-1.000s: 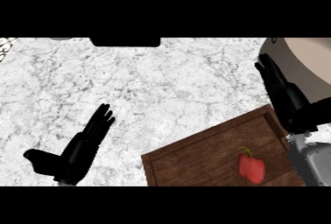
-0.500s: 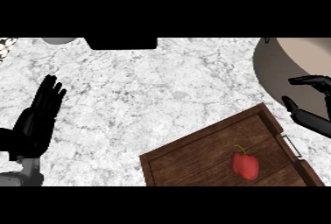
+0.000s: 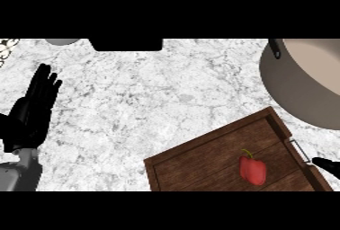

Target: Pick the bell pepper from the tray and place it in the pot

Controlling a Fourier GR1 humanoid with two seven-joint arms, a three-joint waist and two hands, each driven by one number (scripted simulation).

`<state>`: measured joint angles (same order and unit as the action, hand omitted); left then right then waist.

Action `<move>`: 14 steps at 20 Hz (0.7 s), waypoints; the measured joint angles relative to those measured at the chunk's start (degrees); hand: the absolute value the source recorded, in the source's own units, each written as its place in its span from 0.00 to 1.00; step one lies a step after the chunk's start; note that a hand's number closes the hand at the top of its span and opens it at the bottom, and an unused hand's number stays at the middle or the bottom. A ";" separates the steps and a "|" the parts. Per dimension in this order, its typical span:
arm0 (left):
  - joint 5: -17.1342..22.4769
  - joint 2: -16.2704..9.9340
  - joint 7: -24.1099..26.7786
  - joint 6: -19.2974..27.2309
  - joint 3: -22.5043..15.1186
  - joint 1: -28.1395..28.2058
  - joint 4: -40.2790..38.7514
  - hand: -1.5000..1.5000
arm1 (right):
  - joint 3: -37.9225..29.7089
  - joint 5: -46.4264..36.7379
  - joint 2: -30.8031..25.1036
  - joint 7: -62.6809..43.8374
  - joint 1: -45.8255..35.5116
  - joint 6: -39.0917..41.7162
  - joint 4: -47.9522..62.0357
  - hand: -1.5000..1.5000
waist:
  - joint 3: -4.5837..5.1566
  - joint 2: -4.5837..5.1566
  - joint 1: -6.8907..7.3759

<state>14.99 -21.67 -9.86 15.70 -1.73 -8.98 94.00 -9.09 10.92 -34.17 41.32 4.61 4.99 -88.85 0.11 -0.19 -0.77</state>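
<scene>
Nearest, a dark wooden tray [image 3: 199,166] sits angled on the white marbled counter [image 3: 166,99], holding the red bell pepper [image 3: 253,170] with its green stem. Just past the tray's metal handle [image 3: 299,150], only a black tip of the right hand [image 3: 325,163] shows; whether its fingers are spread or curled cannot be told. At the left edge, the left hand [image 3: 33,110] rests with fingers straight, holding nothing. Farther right stands the grey pot [image 3: 292,90].
</scene>
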 measured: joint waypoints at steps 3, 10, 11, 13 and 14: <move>-0.70 0.19 -0.40 0.31 0.10 0.03 0.15 0.50 | 0.09 -1.11 -3.98 -5.00 2.60 2.31 -5.84 0.00 | 0.00 -0.02 -0.11; -1.17 0.32 -1.32 0.54 0.53 -0.96 -0.21 0.50 | 3.65 -8.56 -14.55 -18.60 6.25 7.43 -16.85 0.00 | 0.06 -0.01 -0.02; -1.16 0.31 -1.06 0.33 0.68 -1.05 -0.56 0.50 | 4.53 -9.95 -15.47 -21.15 6.50 7.63 -18.89 0.00 | 0.07 0.00 0.02; -1.47 0.60 -1.00 0.41 0.54 -1.39 -0.77 0.50 | 6.56 -12.89 -17.00 -26.04 7.00 8.18 -22.54 0.00 | 0.06 0.05 0.16; -1.36 0.37 -1.52 0.17 0.77 -2.03 -1.06 0.50 | 7.86 -14.42 -17.33 -28.19 7.07 8.47 -23.98 0.00 | 0.06 0.08 0.24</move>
<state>13.63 -21.30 -11.38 15.88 -0.96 -11.01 92.94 -1.23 -3.50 -51.50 13.13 11.68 13.46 -112.83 0.17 -0.11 -0.52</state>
